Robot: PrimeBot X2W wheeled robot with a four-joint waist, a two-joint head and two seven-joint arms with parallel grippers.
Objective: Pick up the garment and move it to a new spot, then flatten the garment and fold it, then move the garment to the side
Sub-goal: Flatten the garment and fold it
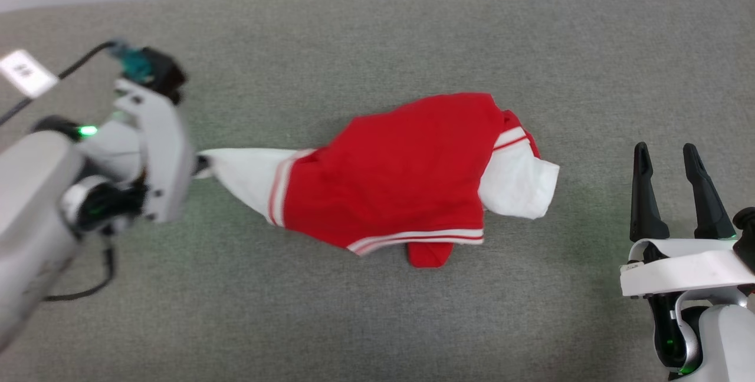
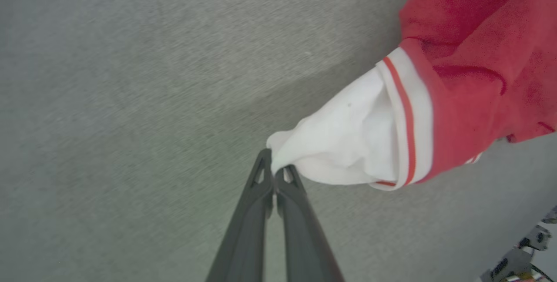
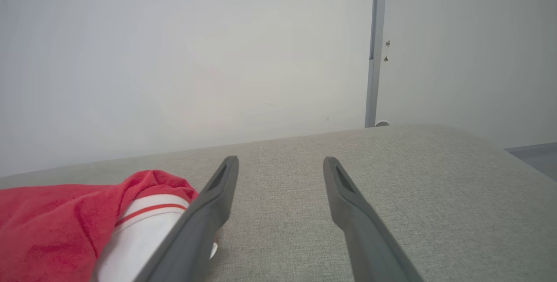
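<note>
The garment (image 1: 401, 170) is a red shirt with white sleeves and striped trim, lying crumpled in the middle of the grey surface. Its left white sleeve (image 1: 248, 173) is stretched out toward my left gripper (image 1: 200, 165), which is shut on the sleeve's tip. The left wrist view shows the two dark fingers pressed together on the white cloth at my left gripper (image 2: 275, 169), with the garment (image 2: 470, 77) trailing off to the upper right. My right gripper (image 1: 668, 155) stands open to the right of the garment, apart from it; in its own view the right gripper (image 3: 280, 162) holds nothing, and the garment (image 3: 65, 221) lies at lower left.
The grey fabric surface (image 1: 377, 34) stretches wide on all sides of the shirt. A pale wall (image 3: 174, 55) rises behind its far edge, with a grey vertical post (image 3: 373, 47). A white label tag (image 1: 26, 72) and black cable hang by my left arm.
</note>
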